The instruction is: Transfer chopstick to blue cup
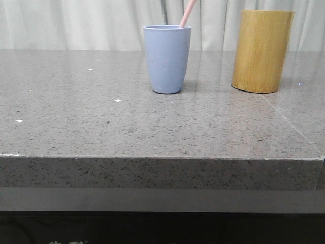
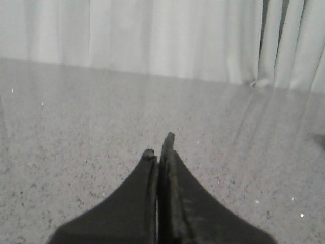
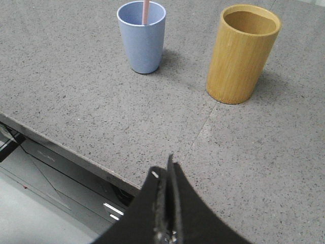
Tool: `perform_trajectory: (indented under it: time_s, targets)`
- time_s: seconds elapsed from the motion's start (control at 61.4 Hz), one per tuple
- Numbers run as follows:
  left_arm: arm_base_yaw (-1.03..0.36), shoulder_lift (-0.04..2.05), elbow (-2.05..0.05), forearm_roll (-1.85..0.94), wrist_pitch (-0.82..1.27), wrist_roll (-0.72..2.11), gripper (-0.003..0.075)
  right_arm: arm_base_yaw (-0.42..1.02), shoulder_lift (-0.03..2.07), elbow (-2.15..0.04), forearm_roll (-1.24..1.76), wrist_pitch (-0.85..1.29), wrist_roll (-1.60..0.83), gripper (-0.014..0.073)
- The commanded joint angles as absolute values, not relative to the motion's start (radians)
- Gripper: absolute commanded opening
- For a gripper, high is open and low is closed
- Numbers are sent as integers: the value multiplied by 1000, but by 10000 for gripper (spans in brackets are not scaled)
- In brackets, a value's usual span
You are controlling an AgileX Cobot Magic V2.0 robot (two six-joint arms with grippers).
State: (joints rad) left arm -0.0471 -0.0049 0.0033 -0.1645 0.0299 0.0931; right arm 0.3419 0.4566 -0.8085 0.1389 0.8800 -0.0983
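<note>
The blue cup (image 1: 167, 58) stands upright on the grey stone table, and a pale pink chopstick (image 1: 187, 13) leans out of its mouth toward the right. The right wrist view shows the same cup (image 3: 141, 35) with the pink chopstick (image 3: 145, 11) inside it. My right gripper (image 3: 165, 170) is shut and empty, hovering near the table's front edge, well short of the cup. My left gripper (image 2: 159, 146) is shut and empty over bare tabletop, with neither cup in its view. Neither gripper appears in the front view.
A taller yellow-brown bamboo cylinder (image 1: 261, 50) stands to the right of the cup, and it looks empty from above (image 3: 243, 51). The table's front edge (image 1: 162, 157) runs across the near side. White curtains (image 1: 76, 23) hang behind the table.
</note>
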Motion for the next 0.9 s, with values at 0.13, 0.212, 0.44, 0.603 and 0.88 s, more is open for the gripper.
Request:
perform_trajectory:
  time_s: [0.13,0.212,0.44,0.603,0.88]
  targets:
    - [-48,-29,15,-175,-53,95,-19,338,464,-830,136,805,-98,-118]
    - [-50,-28,15,-175,-54,95,-19,338,464,-830,136,804,-98,-118]
    - [-50,-28,15,-175,-60,95,-19,338,464,-830,136,804,-98,-118]
    - [-50,-28,15,-125,-60,37,-19,338,464,-830,136,804,-98,-118]
    - [-50,-28,15,-107,-60,17,-19,338,464,-830,136,804,-98,-118]
